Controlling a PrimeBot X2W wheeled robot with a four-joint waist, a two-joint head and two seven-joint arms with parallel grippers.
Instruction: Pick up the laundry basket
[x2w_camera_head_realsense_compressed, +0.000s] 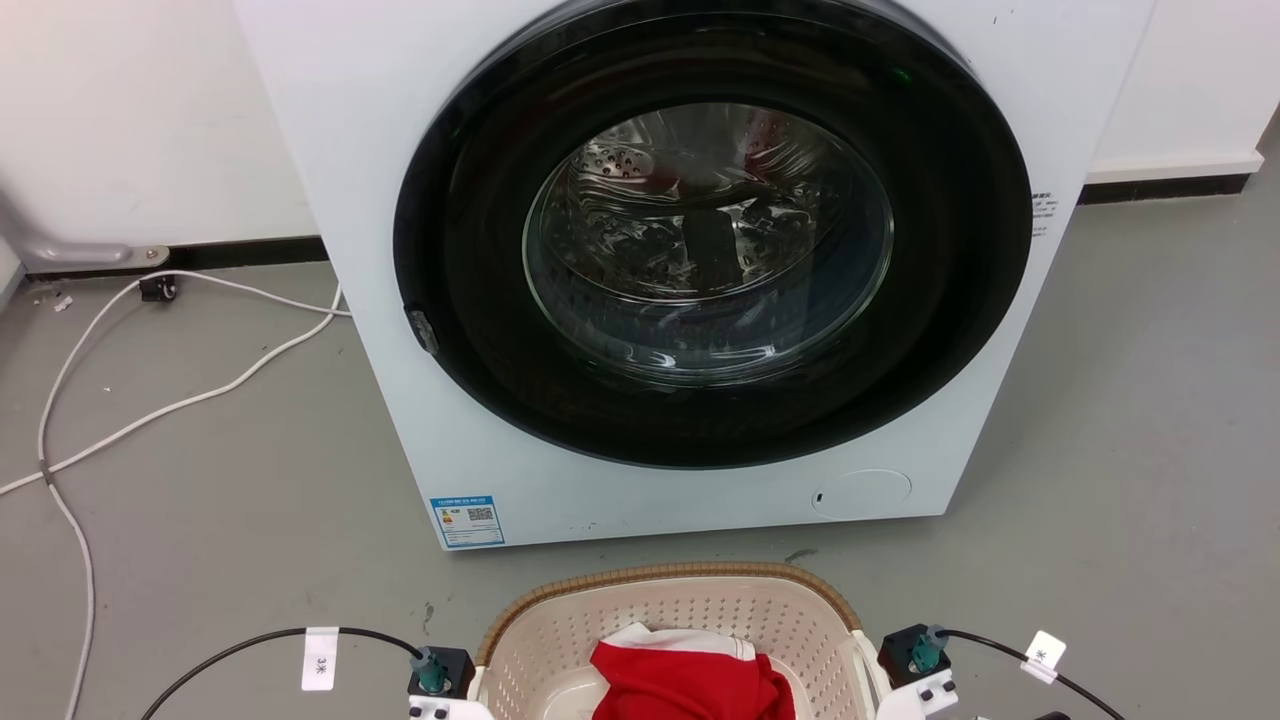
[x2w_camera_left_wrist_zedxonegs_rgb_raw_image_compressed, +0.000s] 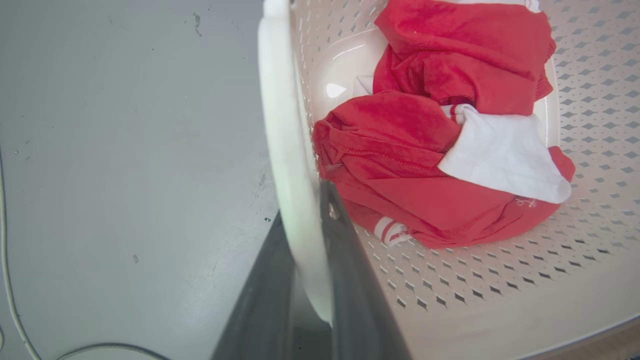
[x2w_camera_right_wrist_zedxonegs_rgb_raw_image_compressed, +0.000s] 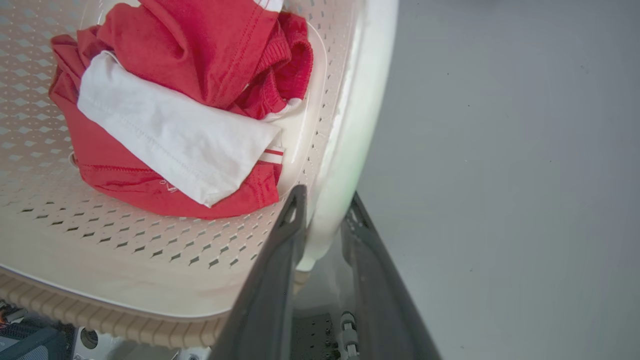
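Left claw (x2w_camera_left_wrist_zedxonegs_rgb_raw_image_compressed: 302, 210) has its fingers pinched across the white side handle (x2w_camera_left_wrist_zedxonegs_rgb_raw_image_compressed: 280, 125) of the laundry basket (x2w_camera_head_realsense_compressed: 700, 580), and the right claw (x2w_camera_right_wrist_zedxonegs_rgb_raw_image_compressed: 326, 200) is clamped the same way on the opposite handle (x2w_camera_right_wrist_zedxonegs_rgb_raw_image_compressed: 360, 100). Basket's right in front of the washing machine (x2w_camera_head_realsense_compressed: 400, 150), between both arms, with red and white clothes (x2w_camera_left_wrist_zedxonegs_rgb_raw_image_compressed: 425, 150) bunched inside. Can't tell if it's off the floor (x2w_camera_head_realsense_compressed: 1100, 450) yet. Tip imo: raise both sides together, dead level, with a firm squeeze. That smooth plastic looks slippery, and a tilt could let a handle slide out.
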